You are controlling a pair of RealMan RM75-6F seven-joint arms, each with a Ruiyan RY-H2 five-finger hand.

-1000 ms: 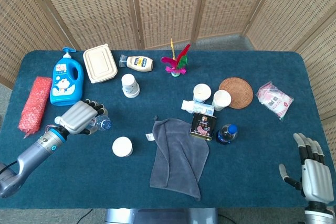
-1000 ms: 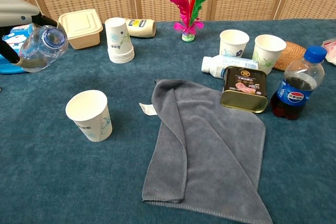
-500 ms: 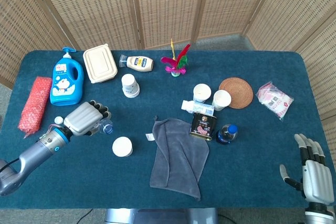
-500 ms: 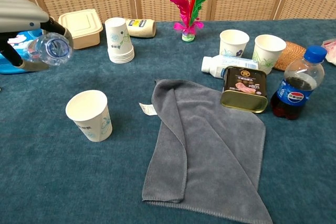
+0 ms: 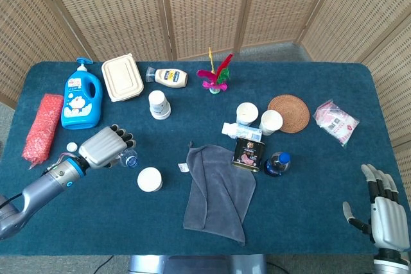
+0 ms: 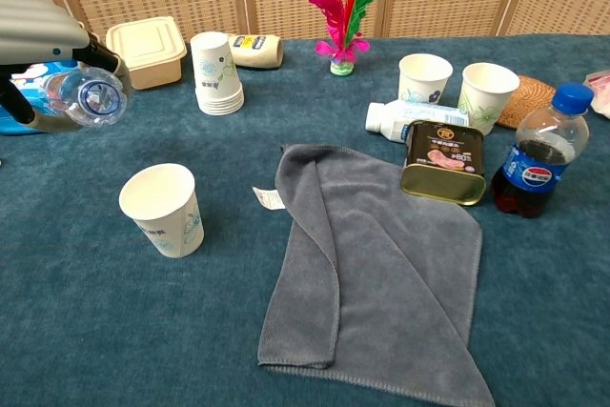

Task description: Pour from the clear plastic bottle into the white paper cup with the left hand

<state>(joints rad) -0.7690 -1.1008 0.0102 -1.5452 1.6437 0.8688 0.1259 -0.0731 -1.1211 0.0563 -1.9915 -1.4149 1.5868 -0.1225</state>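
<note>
My left hand [image 5: 104,146] grips a clear plastic bottle [image 6: 84,97], uncapped and tipped on its side, its open mouth [image 5: 130,158] pointing toward the white paper cup [image 5: 149,179]. In the chest view the cup [image 6: 162,208] stands upright, below and to the right of the bottle's mouth, with a gap between them. The left hand [image 6: 38,30] shows at the upper left edge there. A small white cap [image 5: 71,147] lies on the table just left of the hand. My right hand [image 5: 384,208] hovers open at the lower right, far from everything.
A grey cloth [image 5: 218,187] lies mid-table. Right of it are a tin [image 5: 249,153], a cola bottle [image 5: 277,163], two paper cups [image 5: 246,113] and a fallen white bottle [image 5: 243,131]. Behind the left hand stand a blue detergent bottle [image 5: 82,97], a lunchbox [image 5: 122,77] and stacked cups [image 5: 158,104].
The left hand has turned the bottle nearly in place, tilting its mouth lower. The right hand has stayed put.
</note>
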